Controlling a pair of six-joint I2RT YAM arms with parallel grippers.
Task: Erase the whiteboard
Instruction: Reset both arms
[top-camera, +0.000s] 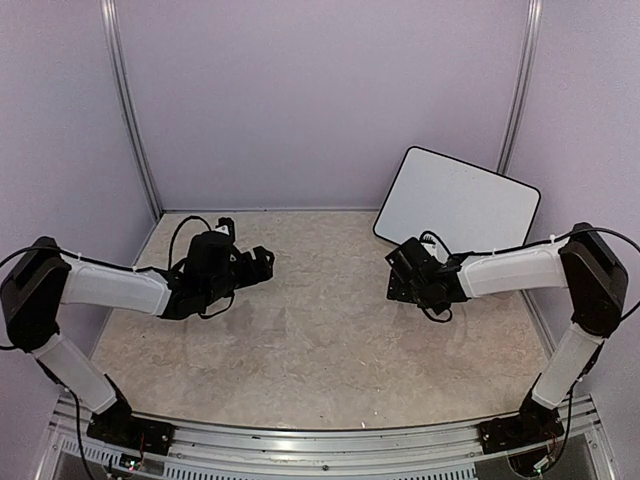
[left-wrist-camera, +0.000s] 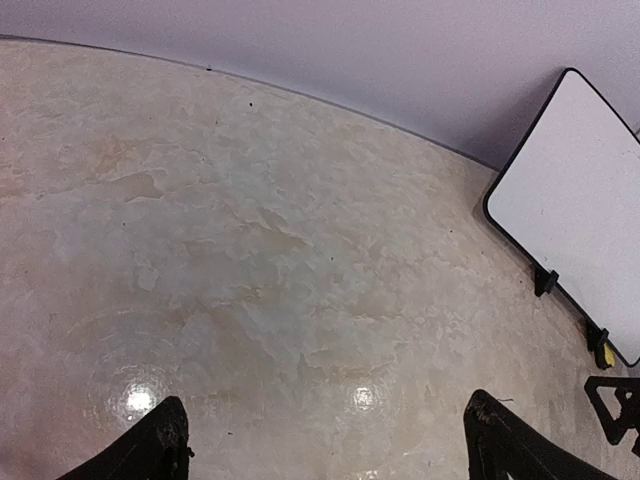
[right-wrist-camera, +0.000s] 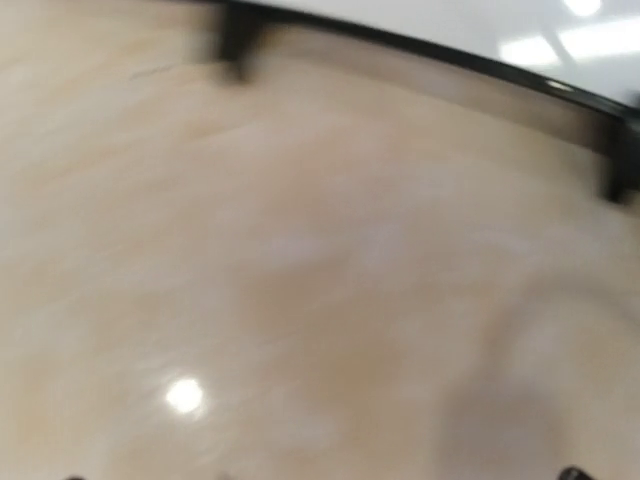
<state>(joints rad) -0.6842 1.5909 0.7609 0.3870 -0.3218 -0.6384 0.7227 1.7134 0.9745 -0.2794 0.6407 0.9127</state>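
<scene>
The whiteboard (top-camera: 458, 200) is white with a narrow black rim. It stands tilted at the back right, leaning against the wall. No marks show on its face. It also shows in the left wrist view (left-wrist-camera: 580, 190), and its lower rim shows blurred in the right wrist view (right-wrist-camera: 450, 25). My right gripper (top-camera: 398, 276) hovers low over the table just in front of the board's lower left corner, open and empty. My left gripper (top-camera: 262, 265) is over the table's left middle, far from the board, open and empty, with its fingertips (left-wrist-camera: 500, 445) wide apart.
The tabletop (top-camera: 320, 320) is beige and mottled, closed in by lilac walls on three sides. A small yellow bit (left-wrist-camera: 603, 352) shows by the board's lower foot. The right gripper's black tip (left-wrist-camera: 612, 400) shows at the edge of the left wrist view.
</scene>
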